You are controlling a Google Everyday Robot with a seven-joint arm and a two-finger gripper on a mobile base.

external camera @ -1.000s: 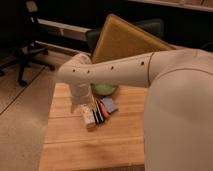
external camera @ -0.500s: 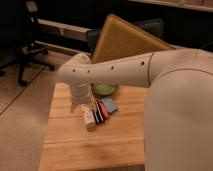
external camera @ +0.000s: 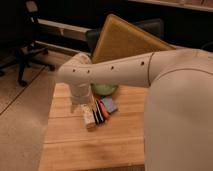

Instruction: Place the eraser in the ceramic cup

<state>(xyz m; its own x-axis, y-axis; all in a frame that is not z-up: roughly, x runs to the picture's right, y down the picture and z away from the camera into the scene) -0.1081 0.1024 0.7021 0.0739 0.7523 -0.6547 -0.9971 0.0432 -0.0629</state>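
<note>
Over the left part of the wooden table (external camera: pixel 65 145), under the bend of the white arm (external camera: pixel 120 70): gripper (external camera: pixel 77 106), pointing down. Stands spread wide, with nothing in its grasp. Hard to tell whether it is touching the wood.

Just right of the gripper, on the table: white bottle-like object (external camera: pixel 89 118), lying on its side. Right again, touching it or nearly so: eraser (external camera: pixel 98 114), black with thin light stripes, flat on the wood and free of the gripper. Farther right in turn: orange flat piece (external camera: pixel 103 108), then blue flat piece (external camera: pixel 110 104), fanned out side by side.

Behind the gripper and a little to the right, partly hidden by the arm: ceramic cup (external camera: pixel 105 90), glossy light green, upright on the table, apart from the eraser.

Farther back and right of the gripper: large tan board (external camera: pixel 125 40), tilted on edge beyond the table's far side. Far left and back of the gripper: black office chair (external camera: pixel 25 45), standing on a pale speckled floor (external camera: pixel 20 125). Dim and dark beyond that.
</note>
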